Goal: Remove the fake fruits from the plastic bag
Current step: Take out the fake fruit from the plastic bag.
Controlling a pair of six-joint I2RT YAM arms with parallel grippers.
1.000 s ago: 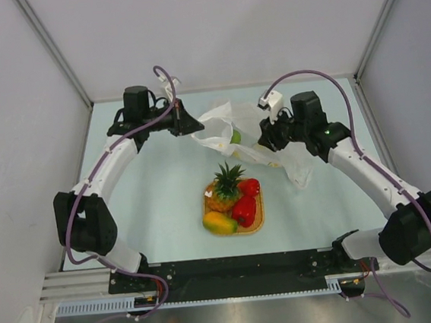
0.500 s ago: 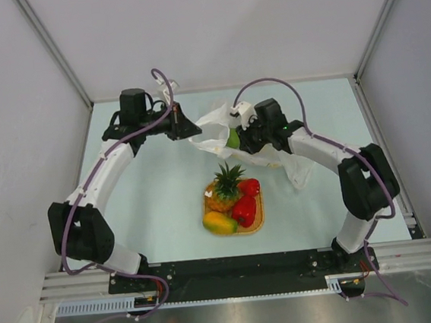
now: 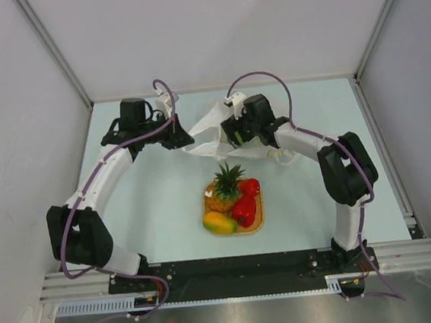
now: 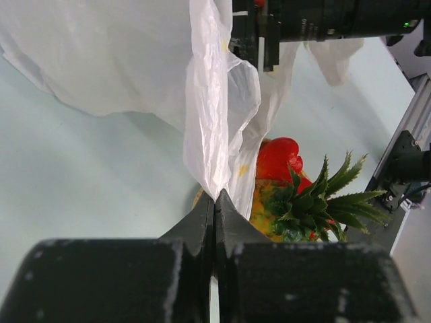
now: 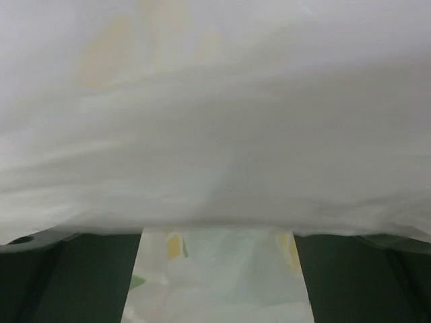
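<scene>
While the left claw (image 4: 214, 200) pinches a thin fold of the plastic bag (image 4: 219, 114), jaws pressed together on it, the film runs straight out from the tips as a narrow ridge. Seen from above, the bag's long axis lies across the table (image 3: 151, 206). It runs from that pinched edge, past the right claw (image 3: 230, 136), and on beneath the right arm (image 3: 305, 141). The right claw sits on the crumpled bag. Its fingers (image 5: 40, 282) stand spread wide, with white film draped over and between them, and I can see nothing pinched.

Nearer the robot than both claws, and between them, a woven mat (image 3: 256, 220) carries four pieces. The pineapple (image 3: 220, 198) has its crown pointing toward the claws. Beside it are a red pepper (image 3: 244, 209) and a second red piece (image 3: 250, 186). The mango (image 3: 219, 223) lies lengthwise across the mat's near left edge.
</scene>
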